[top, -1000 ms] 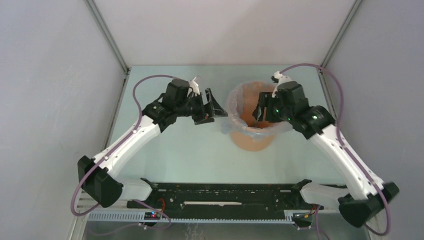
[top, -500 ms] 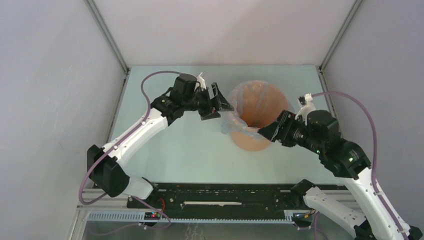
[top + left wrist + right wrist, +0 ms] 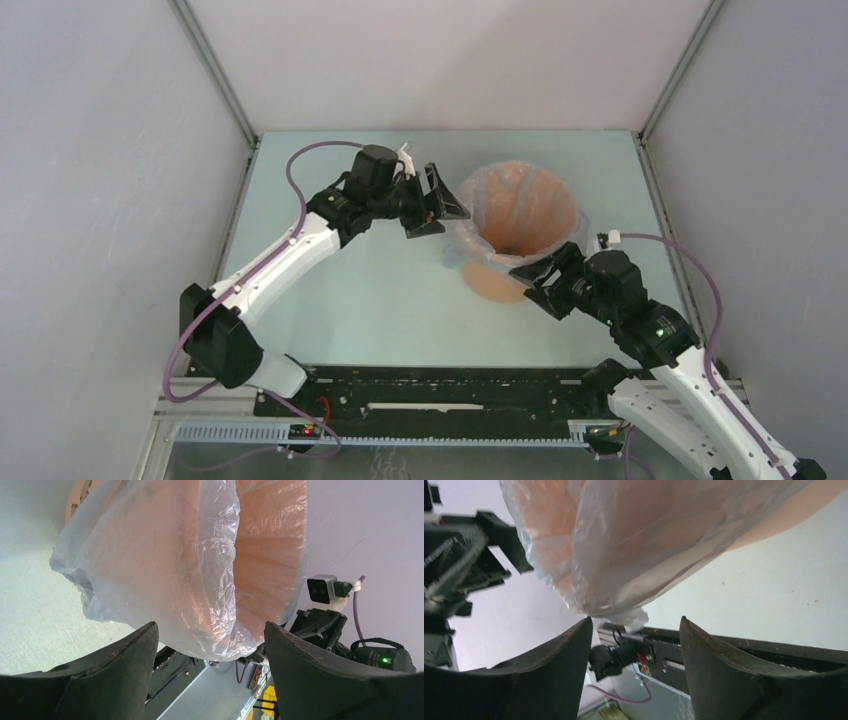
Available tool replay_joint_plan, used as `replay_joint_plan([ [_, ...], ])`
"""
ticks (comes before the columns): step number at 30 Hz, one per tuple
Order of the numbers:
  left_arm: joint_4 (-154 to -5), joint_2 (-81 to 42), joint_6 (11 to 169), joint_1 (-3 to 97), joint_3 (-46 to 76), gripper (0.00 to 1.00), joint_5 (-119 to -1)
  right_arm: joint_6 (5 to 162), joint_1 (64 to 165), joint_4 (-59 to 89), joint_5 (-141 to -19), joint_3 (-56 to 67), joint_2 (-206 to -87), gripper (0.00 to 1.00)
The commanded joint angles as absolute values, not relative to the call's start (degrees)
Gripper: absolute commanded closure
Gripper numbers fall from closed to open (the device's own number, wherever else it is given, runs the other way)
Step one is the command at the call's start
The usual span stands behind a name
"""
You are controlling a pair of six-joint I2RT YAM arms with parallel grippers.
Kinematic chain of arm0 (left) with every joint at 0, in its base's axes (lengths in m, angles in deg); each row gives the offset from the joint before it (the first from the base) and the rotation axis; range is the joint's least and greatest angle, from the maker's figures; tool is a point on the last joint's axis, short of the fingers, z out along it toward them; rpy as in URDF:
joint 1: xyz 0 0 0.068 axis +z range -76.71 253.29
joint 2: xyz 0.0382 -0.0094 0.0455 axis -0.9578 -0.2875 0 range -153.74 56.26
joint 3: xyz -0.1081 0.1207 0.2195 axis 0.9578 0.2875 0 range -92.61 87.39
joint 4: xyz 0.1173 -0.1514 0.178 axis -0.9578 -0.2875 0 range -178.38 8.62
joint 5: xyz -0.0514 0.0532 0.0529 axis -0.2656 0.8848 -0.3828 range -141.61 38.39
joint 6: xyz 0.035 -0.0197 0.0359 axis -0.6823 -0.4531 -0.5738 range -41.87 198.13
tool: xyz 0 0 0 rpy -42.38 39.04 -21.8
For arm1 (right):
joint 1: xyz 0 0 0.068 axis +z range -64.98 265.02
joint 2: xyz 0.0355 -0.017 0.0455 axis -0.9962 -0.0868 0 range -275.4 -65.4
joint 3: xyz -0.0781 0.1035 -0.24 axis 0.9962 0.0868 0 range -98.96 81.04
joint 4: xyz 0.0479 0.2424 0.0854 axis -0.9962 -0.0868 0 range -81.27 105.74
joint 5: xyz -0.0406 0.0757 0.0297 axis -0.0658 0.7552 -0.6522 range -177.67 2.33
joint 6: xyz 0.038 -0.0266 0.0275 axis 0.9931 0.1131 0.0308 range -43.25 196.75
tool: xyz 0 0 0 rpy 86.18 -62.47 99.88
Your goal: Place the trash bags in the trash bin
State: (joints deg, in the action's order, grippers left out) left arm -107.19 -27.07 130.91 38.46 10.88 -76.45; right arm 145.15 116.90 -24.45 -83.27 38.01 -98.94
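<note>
The trash bin [image 3: 497, 286] is round and orange and stands right of the table's middle. The trash bag [image 3: 463, 246], a thin wrinkled pale film, lines the bin's inside and hangs folded over its rim. My left gripper [image 3: 443, 208] is open at the bin's left rim, close to the film with nothing between its fingers. In the left wrist view the bag [image 3: 165, 565] fills the space ahead of the open left gripper [image 3: 210, 631]. My right gripper [image 3: 546, 280] is open at the bin's near right side. The right wrist view shows the bag [image 3: 634, 545], bare bin wall [image 3: 806, 510] and the empty right gripper [image 3: 636, 621].
Grey walls close in the pale green table [image 3: 380, 300] on the left, back and right. A black rail [image 3: 440, 390] with the arm bases runs along the near edge. Purple cables loop off both arms.
My right arm has pulled back out of the bin's mouth to its near right side. The left gripper has shifted a little right, toward the bin's rim. The bag's mouth now shows uncovered.
</note>
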Motion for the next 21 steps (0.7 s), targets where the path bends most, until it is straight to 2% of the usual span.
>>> replay_joint_plan([
  [1, -105.65, -27.71, 131.85, 37.71, 7.70, 0.18, -78.18, 152.93, 116.32, -18.22, -90.54, 38.23, -98.00, 0.31],
  [7, -106.76, -28.79, 131.53, 37.61, 7.98, 0.18, -78.21, 154.18, 116.31, -17.40, -90.58, 39.45, -99.72, 0.32],
  [14, -108.58, -30.78, 130.68, 37.62, 7.62, 0.25, -76.35, 153.97, 116.31, -18.42, -91.12, 40.53, -98.92, 0.31],
  [21, -108.63, -32.18, 130.63, 37.63, 8.04, 0.26, -76.48, 147.94, 116.13, -19.17, -93.99, 45.08, -99.50, 0.45],
])
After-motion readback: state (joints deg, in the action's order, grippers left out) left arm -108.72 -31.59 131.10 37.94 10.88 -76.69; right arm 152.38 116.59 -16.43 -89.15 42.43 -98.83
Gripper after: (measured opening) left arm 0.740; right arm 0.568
